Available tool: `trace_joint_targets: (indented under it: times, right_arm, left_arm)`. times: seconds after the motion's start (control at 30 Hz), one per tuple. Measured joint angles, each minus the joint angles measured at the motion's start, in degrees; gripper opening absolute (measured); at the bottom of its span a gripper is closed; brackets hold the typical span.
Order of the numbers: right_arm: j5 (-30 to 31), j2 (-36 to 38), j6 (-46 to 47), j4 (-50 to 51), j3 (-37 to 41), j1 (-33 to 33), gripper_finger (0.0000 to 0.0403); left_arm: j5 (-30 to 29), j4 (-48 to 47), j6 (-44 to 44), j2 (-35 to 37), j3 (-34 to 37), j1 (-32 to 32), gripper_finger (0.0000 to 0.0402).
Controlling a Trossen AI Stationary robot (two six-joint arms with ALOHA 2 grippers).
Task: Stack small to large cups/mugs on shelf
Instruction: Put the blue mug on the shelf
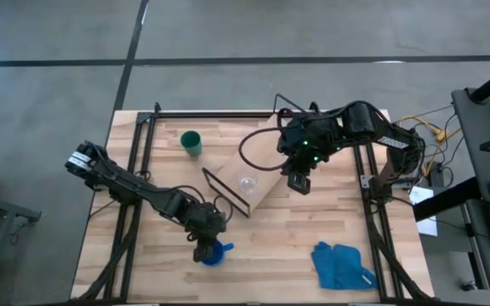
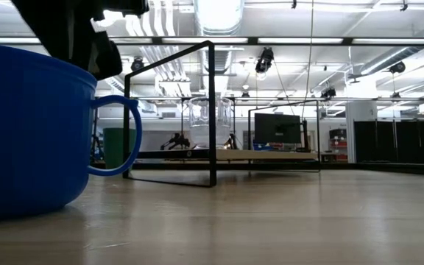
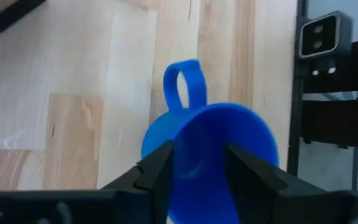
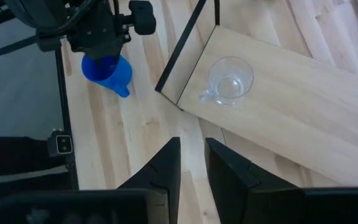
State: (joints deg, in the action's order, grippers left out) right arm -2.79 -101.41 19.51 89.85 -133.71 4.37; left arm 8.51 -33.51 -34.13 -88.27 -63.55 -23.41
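The bright blue mug stands upright on the table near the front edge, its handle pointing away from my left wrist. My left gripper is just above it, slightly open, one finger over the mug's mouth and one outside its wall. The clear glass cup stands on the light-wood shelf, which lies slantwise mid-table. The dark green cup stands on the table at the far left. My right gripper hovers over the bare table just in front of the shelf, empty, with a narrow gap between its fingers. My left gripper comes at the blue mug from above, its fingers on either side of the wall to one side of the handle. I cannot tell whether the fingers touch the wall. The mug stands with its base on the table.
A crumpled blue cloth lies at the front right of the table. The shelf's black wire frame stands at its near left end, close to the mug. Black frame rails run along the table's left and right sides.
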Motion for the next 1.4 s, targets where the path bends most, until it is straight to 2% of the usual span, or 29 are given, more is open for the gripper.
trace_joint_targets:
  times: [0.13, 0.63, 0.77, 1.17, 1.27, 1.4]
  right_arm:
    - [0.0, 0.0, 0.0, 0.0, 0.0, 0.3, 0.0068]
    - [0.0, 0.0, 0.0, 0.0, 0.0, 0.4, 0.0068]
    - [0.0, 0.0, 0.0, 0.0, 0.0, 0.4, 0.0068]
    - [0.0, 0.0, 0.0, 0.0, 0.0, 0.4, 0.0068]
    - [0.0, 0.0, 0.0, 0.0, 0.0, 0.4, 0.0068]
    - [0.0, 0.0, 0.0, 0.0, 0.0, 0.4, 0.0068]
  left_arm:
    - [-1.9, 0.0, 0.0, 0.0, -0.4, 0.3, 0.0141]
    - [-2.1, -0.1, 0.6, -0.1, 1.3, 0.4, 0.0142]
    - [-2.3, -0.1, 3.1, -1.1, 1.8, 0.4, 0.0141]
    - [-2.4, -0.2, 3.4, -4.2, 1.7, 0.4, 0.014]
    - [-2.4, -0.6, 3.4, -4.2, 1.7, 0.4, 0.0123]
    - [-2.4, -0.5, 3.4, -3.8, 1.6, 0.4, 0.0064]
